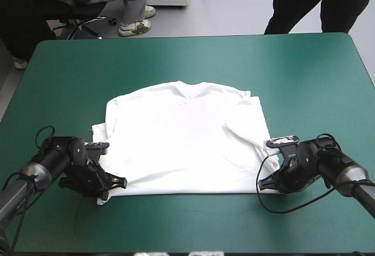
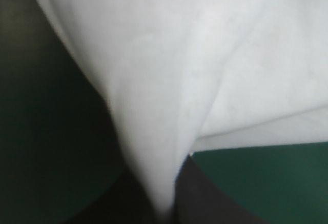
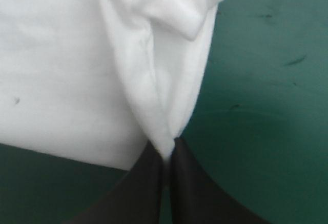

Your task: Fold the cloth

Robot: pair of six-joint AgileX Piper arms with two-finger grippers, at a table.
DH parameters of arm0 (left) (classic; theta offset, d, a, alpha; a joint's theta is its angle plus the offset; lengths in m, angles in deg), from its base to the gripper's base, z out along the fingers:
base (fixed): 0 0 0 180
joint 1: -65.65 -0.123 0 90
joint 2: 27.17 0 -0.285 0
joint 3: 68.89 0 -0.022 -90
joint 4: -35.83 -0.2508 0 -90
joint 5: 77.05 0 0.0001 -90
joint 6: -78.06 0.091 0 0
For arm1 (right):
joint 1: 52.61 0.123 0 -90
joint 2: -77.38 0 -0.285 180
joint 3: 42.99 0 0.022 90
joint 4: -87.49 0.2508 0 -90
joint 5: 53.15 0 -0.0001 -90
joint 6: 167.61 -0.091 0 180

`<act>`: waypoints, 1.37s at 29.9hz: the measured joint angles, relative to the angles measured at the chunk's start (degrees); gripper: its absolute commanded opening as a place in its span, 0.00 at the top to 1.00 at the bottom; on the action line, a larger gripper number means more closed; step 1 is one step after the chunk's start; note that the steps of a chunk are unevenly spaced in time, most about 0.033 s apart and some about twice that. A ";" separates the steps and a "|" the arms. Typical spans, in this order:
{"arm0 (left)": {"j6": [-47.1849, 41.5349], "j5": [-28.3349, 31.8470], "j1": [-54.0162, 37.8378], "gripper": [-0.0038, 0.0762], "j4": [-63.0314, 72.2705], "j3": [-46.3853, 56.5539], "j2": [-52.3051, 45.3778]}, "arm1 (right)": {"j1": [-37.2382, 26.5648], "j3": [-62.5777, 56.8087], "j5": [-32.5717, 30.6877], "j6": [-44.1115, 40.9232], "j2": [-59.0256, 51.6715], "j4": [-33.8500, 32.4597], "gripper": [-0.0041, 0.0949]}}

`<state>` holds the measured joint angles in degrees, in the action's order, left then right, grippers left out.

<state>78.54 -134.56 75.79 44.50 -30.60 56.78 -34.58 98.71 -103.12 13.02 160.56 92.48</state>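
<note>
The white T-shirt [image 1: 184,142] lies spread flat in the middle of the teal-green table, collar toward the far edge, sleeves folded in. My left gripper [image 1: 112,184] sits at the hem's near left corner, shut on the T-shirt; in the left wrist view the T-shirt [image 2: 205,70] rises as a pinched ridge from between the black fingers [image 2: 205,198]. My right gripper [image 1: 263,183] is at the near right corner, likewise shut on the T-shirt [image 3: 77,70], with a fold of cloth drawn up from its gripper [image 3: 168,157] tips.
Bare teal-green cover [image 1: 187,227] runs along the near edge in front of the T-shirt and widely beyond the collar toward the far edge [image 1: 193,36].
</note>
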 measured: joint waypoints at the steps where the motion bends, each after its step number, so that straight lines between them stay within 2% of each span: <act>1: 0.17 0.00 0.00 0.97 0.00 -0.04 0.00 | 0.00 0.00 0.00 0.00 -0.27 0.00 0.98; 8: 1.03 -1.28 0.00 0.97 -1.02 -3.32 -0.63 | 0.60 3.11 -3.00 -2.51 -4.71 0.96 0.98; 14: 1.21 -2.96 0.00 0.97 -2.81 -11.72 -4.11 | 0.60 11.38 -4.65 -3.79 -9.05 -0.78 0.98; 19: 1.21 -2.50 0.00 0.97 -4.87 -19.29 -3.37 | 0.37 16.75 -3.08 -5.05 -8.27 -3.20 0.98; 31: 1.16 0.33 0.00 0.97 -10.26 -38.91 13.18 | -6.14 31.58 2.06 -4.58 8.78 -0.14 0.98; 41: -2.58 1.41 0.00 0.97 -14.38 -56.73 29.99 | -10.11 48.44 1.36 -2.08 26.06 5.82 0.98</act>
<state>75.96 -133.15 75.79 30.11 -87.34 86.77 -44.69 147.15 -101.76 10.95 186.62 98.31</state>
